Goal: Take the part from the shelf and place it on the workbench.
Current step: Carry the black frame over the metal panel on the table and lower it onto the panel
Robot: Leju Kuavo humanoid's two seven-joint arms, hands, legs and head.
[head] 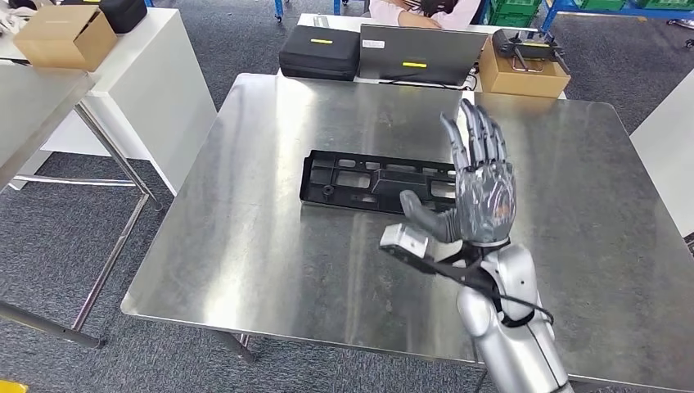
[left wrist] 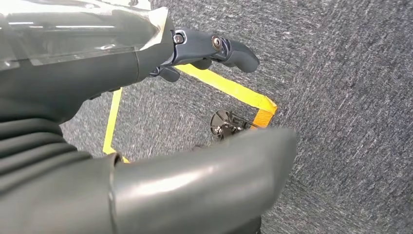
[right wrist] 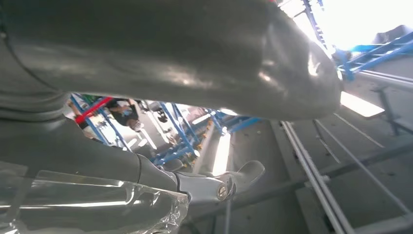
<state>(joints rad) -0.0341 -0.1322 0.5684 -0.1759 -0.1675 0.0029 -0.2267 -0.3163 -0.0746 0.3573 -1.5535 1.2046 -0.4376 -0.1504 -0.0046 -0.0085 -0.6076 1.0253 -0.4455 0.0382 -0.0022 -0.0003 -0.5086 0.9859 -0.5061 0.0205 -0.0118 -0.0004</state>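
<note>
Black part [head: 372, 182] lies flat on the counter [head: 245, 246]; right hand [head: 483, 192] above it, fingers spread, empty. Looks stiff, light; grip a long edge.

Beyond the far edge of the steel desk, a white desk [head: 327, 18] carries a black case [head: 321, 52] with a yellow label, and beside it a grey laptop [head: 419, 54], also yellow-labelled, with its lid toward the camera. At that white desk's right end sits a cardboard box [head: 524, 75] with a black controller [head: 529, 45] on top. A person's sleeve [head: 413, 11] shows behind the laptop. To the left, another white desk [head: 155, 90] holds a cardboard box [head: 65, 36] and a black bag [head: 123, 13]. Grey carpet [head: 245, 33] covers the floor, marked with yellow tape [left wrist: 234, 88]. Green crates [head: 514, 11] stand on a blue rack at the far right.
</note>
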